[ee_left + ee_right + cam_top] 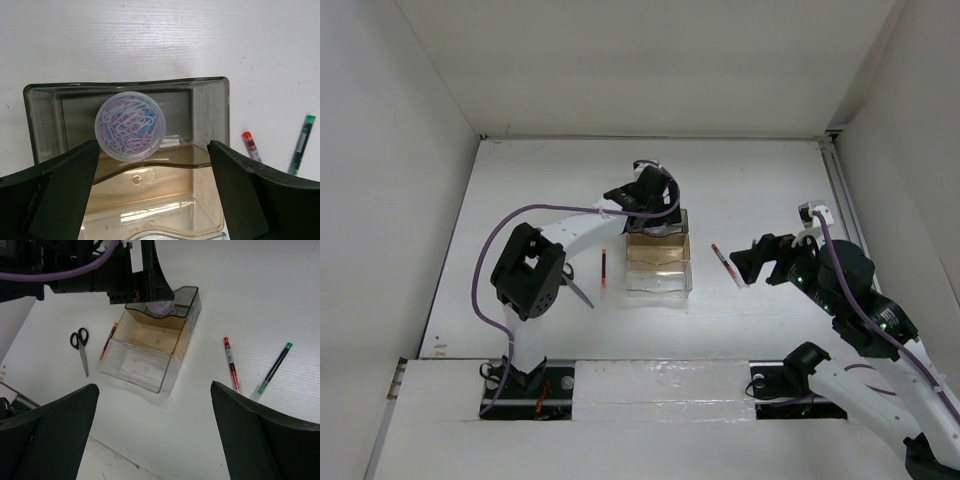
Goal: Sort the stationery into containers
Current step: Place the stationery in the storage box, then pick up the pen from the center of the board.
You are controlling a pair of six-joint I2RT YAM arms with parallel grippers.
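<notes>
Top external view: the left gripper (642, 192) hangs over the far end of a row of three joined translucent plastic bins. The right gripper (748, 265) hovers high over the white table (760, 190), to the right of that row.

Left wrist view: the small round pale lavender-grey tub of paper clips (130, 125) sits inside the smoky dark grey bin (210, 110), against the wall it shares with the amber-tan bin (150, 335). The left jaws stand wide apart above it and grip nothing, so this piece looks sorted.

Right wrist view: the right jaws are also spread wide and empty. Ahead of them and towards the right finger, a thin red pen (231, 364) lies on the table beside the bins. Its long axis runs roughly away from the camera. A thin dark pen with a green cap (274, 367) lies just beyond it, slanted, further from the bins. Both are much nearer the right arm, so the red pen is the likely next pick. The jaws would need to close across its narrow width.

On the far side of the clear bin (140, 365), a second thin red pen (107, 340) lies close alongside the row. The small black-handled scissors (80, 347) lie further out. Both are nearer the left arm.
</notes>
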